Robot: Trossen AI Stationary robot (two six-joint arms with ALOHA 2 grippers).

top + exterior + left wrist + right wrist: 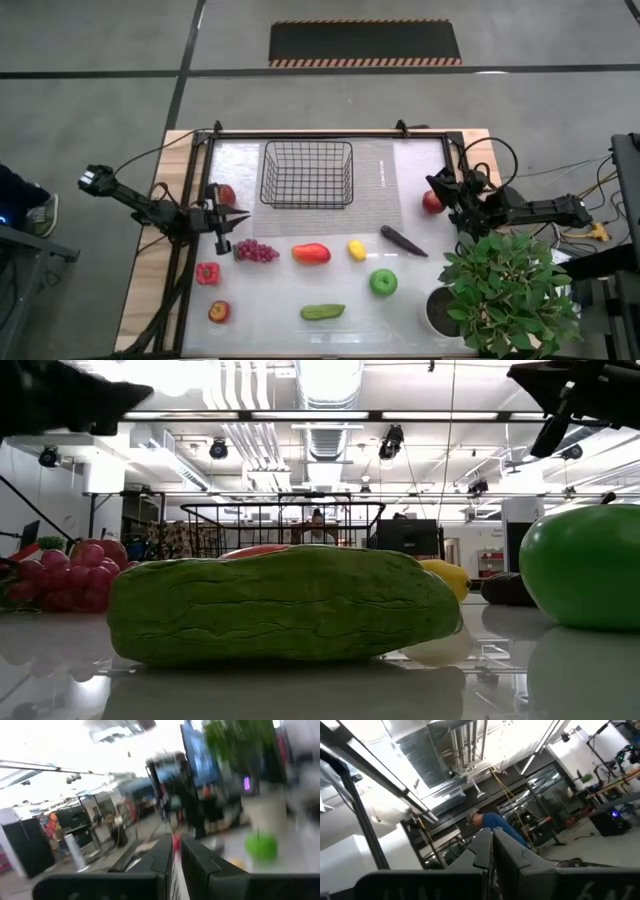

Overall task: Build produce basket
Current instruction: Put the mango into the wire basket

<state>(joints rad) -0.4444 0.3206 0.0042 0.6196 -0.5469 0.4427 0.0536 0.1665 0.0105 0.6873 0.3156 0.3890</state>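
We find the basket (306, 174) empty at the far middle of the table, with the produce spread on the white mat in front of it: grapes (257, 251), a red-orange mango (311, 253), a lemon (356, 250), a dark eggplant (403, 241), a green apple (383, 283), a cucumber (322, 312), plus 3 red pieces at the left edge and 1 red apple (432, 202) at the right.

The left gripper (236, 218) hovers just beside the grapes, fingers pressed together and holding nothing; the right gripper (441, 181) sits near that red apple, likewise closed and empty.

We judge these toys light, stiff and smooth — round ones may roll or squirt out, so grip across the widest middle. The cucumber and eggplant want a pinch across their short width — midway along.
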